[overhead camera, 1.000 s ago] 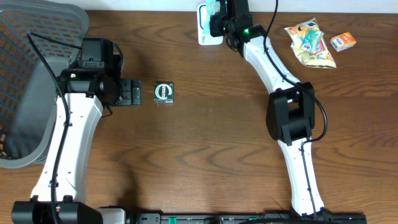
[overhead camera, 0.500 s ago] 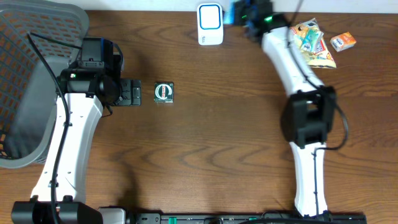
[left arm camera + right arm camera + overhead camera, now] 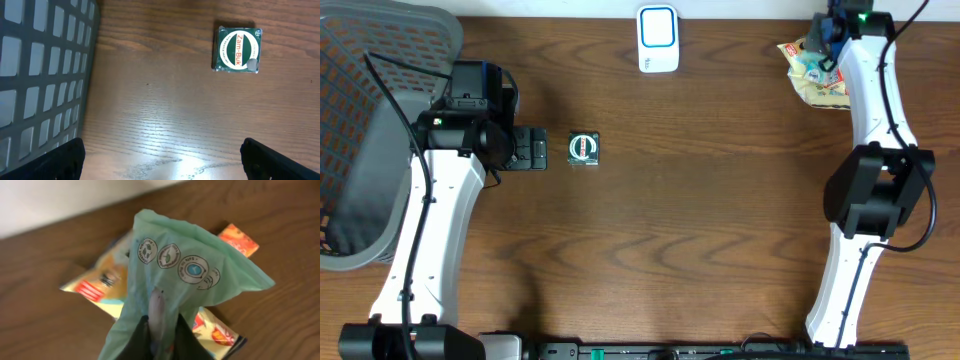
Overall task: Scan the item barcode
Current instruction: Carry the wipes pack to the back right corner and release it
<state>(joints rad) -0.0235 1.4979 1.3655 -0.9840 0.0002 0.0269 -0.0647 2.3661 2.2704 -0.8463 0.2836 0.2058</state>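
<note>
Right jaws pinch green pouch [image 3: 210, 287] over wood-grain table [image 3: 700, 200].

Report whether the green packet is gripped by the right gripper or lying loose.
Gripped: in the right wrist view the right gripper pinches the green packet at its near edge.

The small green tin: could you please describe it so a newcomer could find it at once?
From the grey mesh basket at the left edge of the table, move right past the open left hand. Just beyond it the tin lies alone on the wood. Unlike the soft green pouch in the right hand, it is square, dark green, with a round white Zam-Buk label.
</note>
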